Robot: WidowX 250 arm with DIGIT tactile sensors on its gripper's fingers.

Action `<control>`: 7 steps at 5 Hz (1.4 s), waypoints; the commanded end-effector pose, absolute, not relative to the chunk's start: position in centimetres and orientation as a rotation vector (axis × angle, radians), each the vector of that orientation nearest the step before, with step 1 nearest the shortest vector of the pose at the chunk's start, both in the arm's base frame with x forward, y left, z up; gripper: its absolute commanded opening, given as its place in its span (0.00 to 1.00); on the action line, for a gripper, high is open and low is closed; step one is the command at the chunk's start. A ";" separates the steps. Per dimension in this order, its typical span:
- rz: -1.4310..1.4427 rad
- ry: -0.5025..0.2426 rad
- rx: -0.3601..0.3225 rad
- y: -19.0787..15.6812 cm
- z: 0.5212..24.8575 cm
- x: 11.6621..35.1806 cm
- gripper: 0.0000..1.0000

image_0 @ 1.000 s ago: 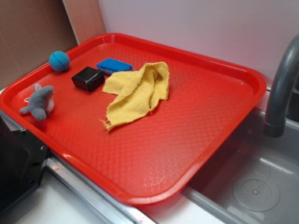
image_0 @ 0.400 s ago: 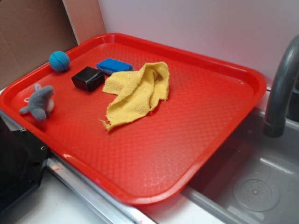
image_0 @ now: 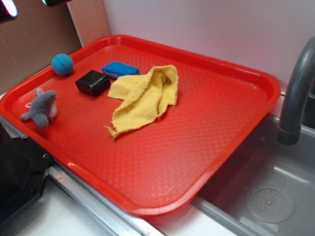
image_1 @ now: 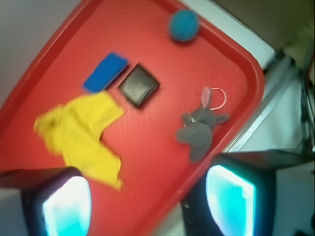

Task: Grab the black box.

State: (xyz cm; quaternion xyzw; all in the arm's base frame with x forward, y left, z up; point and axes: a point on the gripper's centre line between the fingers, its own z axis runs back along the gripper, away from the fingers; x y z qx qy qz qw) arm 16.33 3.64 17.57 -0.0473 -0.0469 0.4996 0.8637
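The black box is a small glossy block lying on the red tray near its back left, between a blue sponge and a blue ball. Only my fingertips show in the exterior view, at the top left corner, high above the tray. In the wrist view my gripper is open and holds nothing. The black box lies far below it, beside the blue sponge.
A crumpled yellow cloth lies right of the box, one edge close to it. A grey plush animal sits near the tray's left rim. A grey faucet and sink basin are to the right.
My fingertips have come into the exterior view at the top left corner; before, no gripper showed. Nothing on the tray has moved.
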 end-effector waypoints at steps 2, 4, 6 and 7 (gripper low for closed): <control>1.504 -0.196 -0.053 5.6 12.1 19.7 1.00; 1.591 -0.231 0.018 7.5 9.0 21.3 1.00; 1.637 -0.228 0.077 7.6 6.1 21.7 1.00; 1.638 -0.212 0.106 7.5 4.9 21.4 1.00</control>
